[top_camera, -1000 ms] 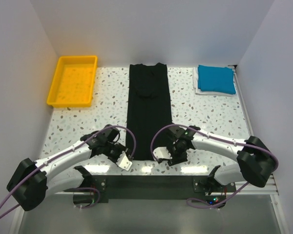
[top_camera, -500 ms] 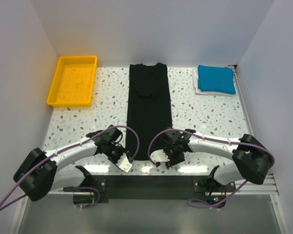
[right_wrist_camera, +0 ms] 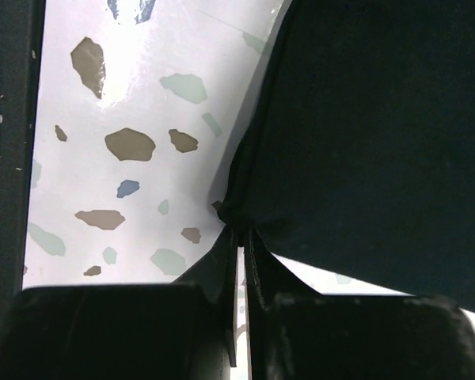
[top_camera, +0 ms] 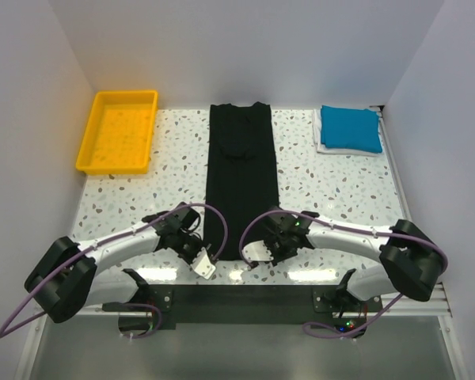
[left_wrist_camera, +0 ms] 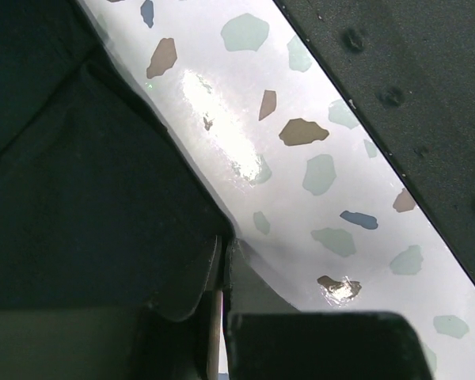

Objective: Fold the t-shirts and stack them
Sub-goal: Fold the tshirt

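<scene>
The black t-shirt [top_camera: 241, 174] lies as a long narrow strip down the middle of the speckled table, collar end at the back. My left gripper [top_camera: 208, 255] sits at its near left corner. In the left wrist view the fingers [left_wrist_camera: 222, 245] are shut on the edge of the black cloth [left_wrist_camera: 79, 198]. My right gripper [top_camera: 252, 255] is at the near right corner, and its jaws [right_wrist_camera: 241, 231] pinch a bunched tip of the black shirt [right_wrist_camera: 380, 142]. A folded blue t-shirt [top_camera: 350, 128] rests on a folded white one [top_camera: 326, 147] at the back right.
A yellow plastic tray [top_camera: 91, 154] stands at the back left of the table [top_camera: 332, 190]. White walls close in the left, back and right sides. A dark mounting plate [top_camera: 237, 297] with both arm bases runs along the near edge.
Both grippers have gone from open to shut, each on a near corner of the black shirt. Both arms have lowered slightly at the near hem.
</scene>
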Available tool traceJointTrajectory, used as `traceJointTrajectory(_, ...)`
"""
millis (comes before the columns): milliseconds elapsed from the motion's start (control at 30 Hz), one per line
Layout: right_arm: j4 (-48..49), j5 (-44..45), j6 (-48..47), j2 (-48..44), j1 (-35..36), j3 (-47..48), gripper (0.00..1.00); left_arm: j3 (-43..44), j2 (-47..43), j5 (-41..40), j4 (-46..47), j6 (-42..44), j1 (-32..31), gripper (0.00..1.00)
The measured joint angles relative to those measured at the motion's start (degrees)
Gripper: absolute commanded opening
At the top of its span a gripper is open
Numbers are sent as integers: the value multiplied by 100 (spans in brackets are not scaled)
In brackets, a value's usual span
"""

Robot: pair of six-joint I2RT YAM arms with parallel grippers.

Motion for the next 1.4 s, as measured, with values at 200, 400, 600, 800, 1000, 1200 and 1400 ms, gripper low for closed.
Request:
traceJointTrajectory(200,-136,-42,214,-424,0,-63,0,15,-243,-24,-122,-275,-2,0)
traceJointTrajectory(400,-369,-179,568,-892,0,-37,0,492,-315,251,-514,-614,-33,0)
traceJointTrajectory(600,-861,-413,911,-1368,0,87,0,627,-789,389,-1169,-758,-55,0)
traceJointTrajectory(800,-984,-568,920,-1290,-654,616,0,1598,-219,588,-1475,-911,459,0)
traceJointTrajectory(1000,-868,-693,549,-391,-1569,1384,0,2542,817,765,-1309,-973,1220,0)
traceJointTrajectory(1200,-710,-809,63,525,-2214,2098,0,3241,1746,861,-885,-1056,1679,0)
traceJointTrajectory(1400,-455,-872,-389,1502,-2728,2994,0,3982,2640,850,-461,-1051,1971,0)
